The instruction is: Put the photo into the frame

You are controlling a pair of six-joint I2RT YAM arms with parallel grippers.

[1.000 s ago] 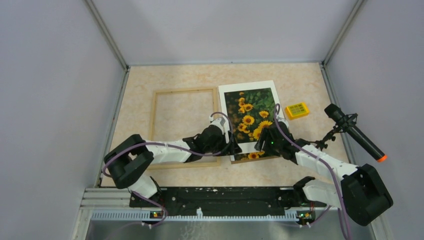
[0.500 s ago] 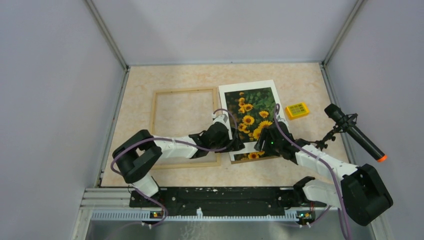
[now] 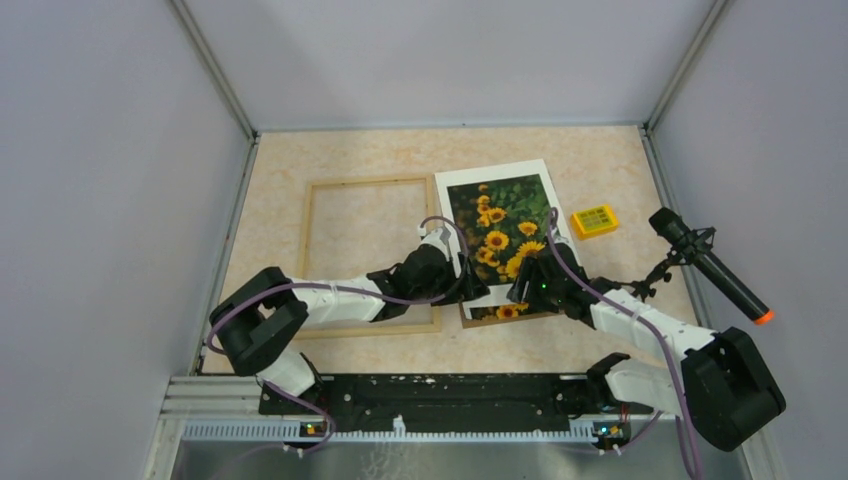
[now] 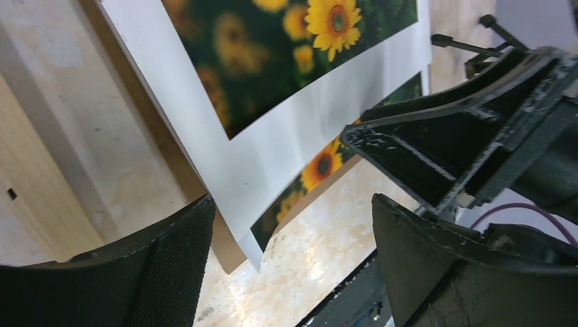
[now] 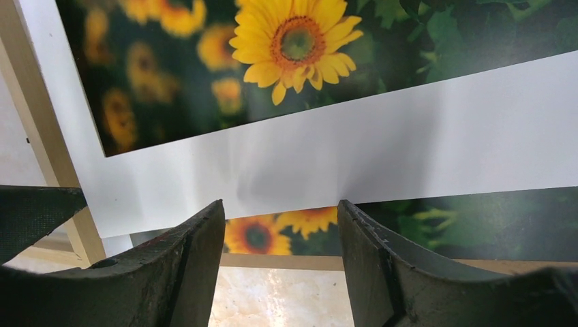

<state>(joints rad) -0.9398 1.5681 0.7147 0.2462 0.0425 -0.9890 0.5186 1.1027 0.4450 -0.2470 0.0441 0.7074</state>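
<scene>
Beige marbled desk [image 3: 330, 150], grey walls all round. On the left the light wooden frame [image 3: 308, 240] lies flat, with only desk showing inside it. Just right of it lies the sunflower photo [image 3: 503, 222], under a white mat [image 3: 495, 171] and not in the frame; a strip of it peeks out at the near edge. The left gripper [image 4: 292, 204] hovers at the mat's near left corner, jaws spread. The right gripper [image 5: 279, 208] sits over the mat's near edge, jaws apart, pinching nothing.

Grey walls [image 3: 100, 150] enclose a beige marbled tabletop [image 3: 370, 155]
</scene>
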